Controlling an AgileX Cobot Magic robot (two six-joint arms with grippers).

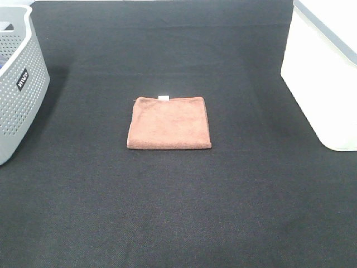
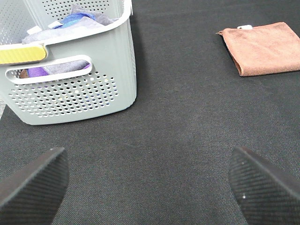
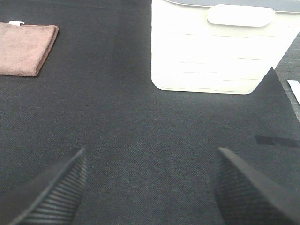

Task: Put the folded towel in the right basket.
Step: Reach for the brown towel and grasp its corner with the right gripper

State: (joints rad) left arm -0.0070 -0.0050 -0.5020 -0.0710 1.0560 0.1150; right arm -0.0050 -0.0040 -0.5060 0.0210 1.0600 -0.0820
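Observation:
A folded brown towel (image 1: pixel 169 123) with a small white tag lies flat in the middle of the black table. It also shows in the left wrist view (image 2: pixel 262 48) and in the right wrist view (image 3: pixel 23 48). The right basket (image 1: pixel 326 67) is white and stands at the table's right edge; the right wrist view shows its wall and handle (image 3: pixel 220 47). My left gripper (image 2: pixel 150 185) is open and empty, near the grey basket and far from the towel. My right gripper (image 3: pixel 150 187) is open and empty, near the white basket. Neither gripper shows in the exterior high view.
A grey perforated basket (image 1: pixel 17 84) stands at the table's left edge; the left wrist view shows folded cloths inside it (image 2: pixel 75 21). The black table surface (image 1: pixel 178 212) stretches around the towel.

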